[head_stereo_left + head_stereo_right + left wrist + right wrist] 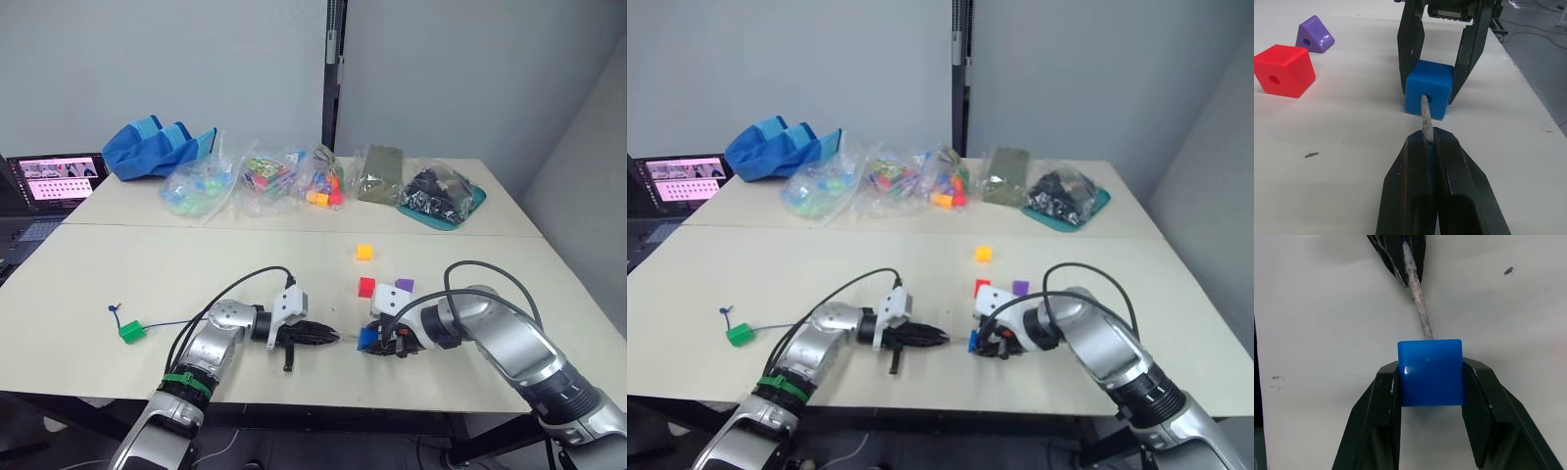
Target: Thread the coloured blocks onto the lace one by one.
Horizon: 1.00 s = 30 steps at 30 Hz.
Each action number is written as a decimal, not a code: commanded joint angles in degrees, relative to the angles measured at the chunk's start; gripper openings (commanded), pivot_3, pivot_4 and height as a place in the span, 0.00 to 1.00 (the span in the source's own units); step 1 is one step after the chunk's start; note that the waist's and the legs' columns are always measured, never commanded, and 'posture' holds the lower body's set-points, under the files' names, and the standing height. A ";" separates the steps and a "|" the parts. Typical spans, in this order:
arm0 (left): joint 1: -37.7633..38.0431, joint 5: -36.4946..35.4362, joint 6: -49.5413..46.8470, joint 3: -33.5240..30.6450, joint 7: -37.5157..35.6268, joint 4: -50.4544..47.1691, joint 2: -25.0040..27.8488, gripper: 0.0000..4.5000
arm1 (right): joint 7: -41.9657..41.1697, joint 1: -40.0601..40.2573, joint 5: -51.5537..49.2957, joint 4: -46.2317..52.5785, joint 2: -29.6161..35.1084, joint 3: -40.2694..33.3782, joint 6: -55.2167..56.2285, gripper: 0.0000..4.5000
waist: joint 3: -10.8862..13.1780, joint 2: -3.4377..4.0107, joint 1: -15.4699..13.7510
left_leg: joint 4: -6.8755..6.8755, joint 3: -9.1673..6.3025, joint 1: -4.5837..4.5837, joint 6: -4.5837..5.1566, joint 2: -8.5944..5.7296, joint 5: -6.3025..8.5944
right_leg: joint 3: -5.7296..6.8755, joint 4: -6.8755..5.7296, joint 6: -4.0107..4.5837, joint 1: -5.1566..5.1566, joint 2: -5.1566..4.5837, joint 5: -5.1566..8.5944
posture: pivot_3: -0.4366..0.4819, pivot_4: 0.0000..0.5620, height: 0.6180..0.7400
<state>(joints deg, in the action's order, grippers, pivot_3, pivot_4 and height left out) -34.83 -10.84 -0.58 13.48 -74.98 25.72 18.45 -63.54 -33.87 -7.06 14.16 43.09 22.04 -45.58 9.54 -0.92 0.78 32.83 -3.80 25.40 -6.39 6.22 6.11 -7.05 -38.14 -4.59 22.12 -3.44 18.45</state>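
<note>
Red block (pixel 1284 70) beside purple block (pixel 1429 95)

A robotics lab or test room, judging by its bare grey walls (pixel 196 59) and two plain pale tables (pixel 147 284) pushed together; clear plastic bags of toy pieces (pixel 265 181) line the far table beside a teal tray (pixel 446 211) and a blue cloth bag (pixel 152 147). A laptop (pixel 54 181) sits open at the left edge; black cables (pixel 230 294) trail across the near table.
</note>
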 commanded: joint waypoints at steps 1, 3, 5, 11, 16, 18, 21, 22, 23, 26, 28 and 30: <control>-1.39 -0.47 1.34 0.05 -0.03 0.18 -1.41 0.00 | 0.10 -0.91 -0.48 0.89 0.02 -0.67 0.88 0.26 | 0.00 0.00 -0.01 | 0.00 0.00 0.00 0.00 0.00 0.00 | 0.00 0.00 0.00 0.00 0.00 0.00 | 0.48 0.27 1.00; -1.73 0.18 1.80 0.63 -0.18 1.05 -1.95 0.00 | 0.18 -1.10 -0.47 0.79 -0.09 -0.66 0.94 0.26 | 0.00 0.00 0.02 | 0.00 0.00 0.00 0.00 0.00 0.00 | 0.00 0.00 0.00 0.00 0.00 0.00 | 0.48 0.27 1.00; -1.95 0.79 2.06 1.27 -0.42 1.78 -2.46 0.00 | 0.30 -1.27 -0.53 0.86 -0.25 -0.70 0.83 0.26 | 0.00 0.00 0.03 | 0.00 0.00 0.00 0.00 0.00 0.00 | 0.00 0.00 0.00 0.00 0.00 0.00 | 0.48 0.27 1.00; -2.74 3.62 3.84 3.21 -0.64 2.68 -2.92 0.00 | 0.99 -0.98 -0.54 1.43 -1.21 -0.21 0.51 0.26 | 0.00 0.00 0.09 | 0.00 0.00 -0.01 0.00 0.00 0.00 | 0.00 -0.01 0.00 0.00 0.00 0.00 | 0.48 0.27 1.00; -2.80 3.53 3.80 1.02 1.81 1.55 -1.92 0.30 | 0.93 -0.15 -0.51 1.90 -1.16 -0.10 0.48 0.26 | 0.00 0.00 0.00 | 0.00 0.00 0.00 0.00 0.00 0.00 | 0.00 -0.01 0.00 0.00 0.00 0.00 | 0.48 0.27 1.00; -2.52 3.62 4.42 0.11 3.07 0.69 -0.98 0.44 | 0.96 0.06 -0.55 1.98 -1.17 -0.04 0.50 0.26 | 0.00 0.00 0.01 | 0.00 0.00 0.01 0.00 0.00 0.00 | 0.00 -0.01 0.00 0.00 0.00 0.00 | 0.48 0.27 1.00; -1.87 4.07 5.03 -0.46 3.94 -1.13 1.25 0.66 | 1.11 0.20 -0.59 2.07 -1.34 0.11 0.51 0.26 | 0.00 0.00 0.20 | -0.01 -0.01 0.00 0.00 0.00 0.00 | 0.00 -0.02 0.00 0.01 0.00 0.00 | 0.48 0.27 1.00; -1.63 4.13 4.79 -0.66 3.71 -1.98 2.60 0.66 | 1.15 0.16 -0.58 1.92 -1.48 0.25 0.60 0.26 | 0.00 0.00 0.19 | -0.01 -0.01 0.00 0.00 0.00 0.00 | 0.00 -0.02 0.00 0.01 0.00 0.00 | 0.48 0.27 1.00; -1.42 4.14 4.55 -0.76 3.59 -2.69 3.59 0.66 | 1.18 0.15 -0.60 1.88 -1.56 0.34 0.64 0.26 | 0.00 0.00 0.22 | -0.01 -0.01 0.00 0.00 0.00 0.00 | 0.00 -0.02 0.00 0.01 0.00 0.00 | 0.48 0.27 1.00; -0.88 3.11 3.59 -1.14 3.06 -4.18 5.53 0.66 | 1.11 -0.01 -0.51 1.46 -1.75 0.70 1.01 0.26 | 0.00 0.00 0.14 | -0.01 0.00 -0.01 0.00 0.00 0.00 | 0.00 -0.03 0.00 0.01 0.00 0.00 | 0.48 0.27 1.00; -0.22 2.78 3.35 -0.76 1.90 -4.61 6.56 0.54 | 1.01 -0.22 -0.38 1.08 -1.95 0.99 1.34 0.26 | 0.00 0.00 0.11 | -0.01 -0.01 -0.01 0.00 0.00 0.00 | 0.00 -0.03 0.00 0.00 0.00 0.00 | 0.48 0.27 1.00; 0.43 3.03 3.20 0.01 0.87 -4.96 7.17 0.41 | 0.94 -0.38 -0.27 0.86 -2.11 1.15 1.53 0.26 | 0.00 0.00 0.10 | -0.01 0.00 -0.01 0.00 0.00 0.00 | 0.00 -0.02 0.00 0.00 0.00 0.00 | 0.48 0.27 1.00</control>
<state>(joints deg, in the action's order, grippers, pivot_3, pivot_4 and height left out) -34.79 -7.03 2.57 12.99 -73.09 22.84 25.31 -62.35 -33.50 -7.08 14.33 41.32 22.49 -45.07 9.54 -0.92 0.87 32.82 -3.80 25.39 -6.40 6.22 6.11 -7.04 -38.17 -4.59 22.12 -3.43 18.45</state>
